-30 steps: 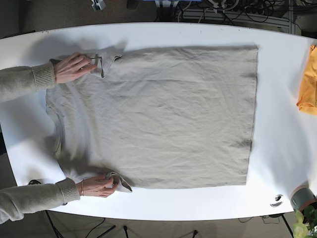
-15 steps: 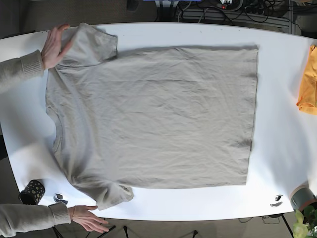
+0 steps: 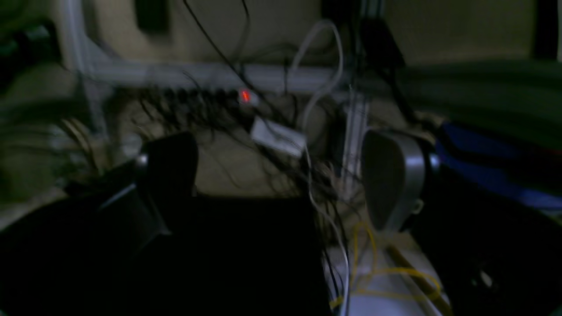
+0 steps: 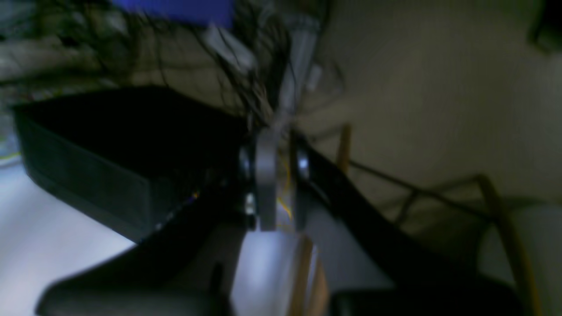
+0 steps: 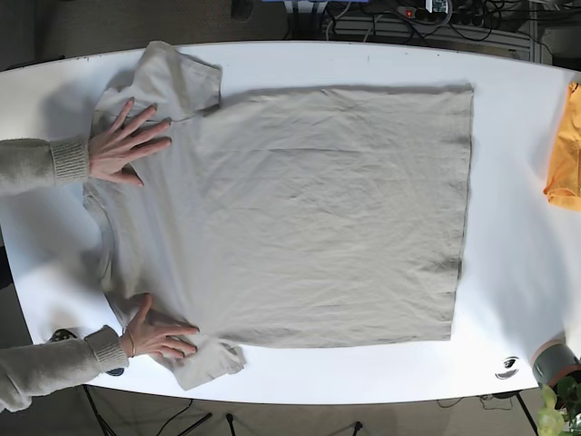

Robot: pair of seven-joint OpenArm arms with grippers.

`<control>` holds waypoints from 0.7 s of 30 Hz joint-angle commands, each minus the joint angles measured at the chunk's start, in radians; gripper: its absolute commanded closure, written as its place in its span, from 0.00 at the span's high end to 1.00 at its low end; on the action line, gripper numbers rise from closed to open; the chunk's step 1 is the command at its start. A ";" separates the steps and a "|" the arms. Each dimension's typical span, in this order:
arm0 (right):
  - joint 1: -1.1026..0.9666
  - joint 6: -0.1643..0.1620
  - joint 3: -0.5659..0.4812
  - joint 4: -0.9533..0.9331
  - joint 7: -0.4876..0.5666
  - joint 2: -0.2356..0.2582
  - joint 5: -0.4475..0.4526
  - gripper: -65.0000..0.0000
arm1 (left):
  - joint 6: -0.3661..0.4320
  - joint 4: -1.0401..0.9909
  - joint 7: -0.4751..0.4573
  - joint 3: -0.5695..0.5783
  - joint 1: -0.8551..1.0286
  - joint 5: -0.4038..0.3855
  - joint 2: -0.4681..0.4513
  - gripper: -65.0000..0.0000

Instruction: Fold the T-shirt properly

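Grey T-shirt [image 5: 309,213] lies flat on the white table [image 5: 517,272], sleeves spread out. You've got two human hands on it: one [image 5: 127,143] palm-down w/ fingers splayed by the far sleeve, the other [image 5: 162,334] flat on the near shoulder. Left gripper [image 3: 281,175] hangs off-table, fingers wide apart, empty. Right gripper [image 4: 277,184] fingers pressed together, nothing between. Orange cloth [image 5: 565,154] at table edge.
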 commanded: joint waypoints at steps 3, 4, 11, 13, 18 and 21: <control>-0.080 0.012 0.082 0.143 -0.072 -0.003 0.061 0.07 | -0.003 0.139 -0.012 -0.001 0.064 -0.001 -0.001 0.83; -0.092 0.012 0.105 0.171 -0.087 -0.010 0.079 0.07 | -0.003 0.165 -0.012 -0.001 0.076 -0.001 -0.001 0.83; -0.155 0.012 0.212 0.358 -0.133 -0.024 0.145 0.07 | -0.003 0.344 -0.012 -0.002 0.152 -0.161 -0.008 0.83; -0.163 0.012 0.235 0.416 -0.136 -0.032 0.150 0.07 | -0.003 0.390 -0.012 -0.005 0.164 -0.225 -0.022 0.83; -0.157 0.012 0.273 0.501 -0.178 -0.035 0.150 0.07 | -0.003 0.437 -0.012 -0.005 0.162 -0.313 -0.051 0.83; -0.131 0.012 0.289 0.521 -0.193 -0.041 0.185 0.07 | -0.003 0.444 -0.012 -0.005 0.155 -0.362 -0.068 0.83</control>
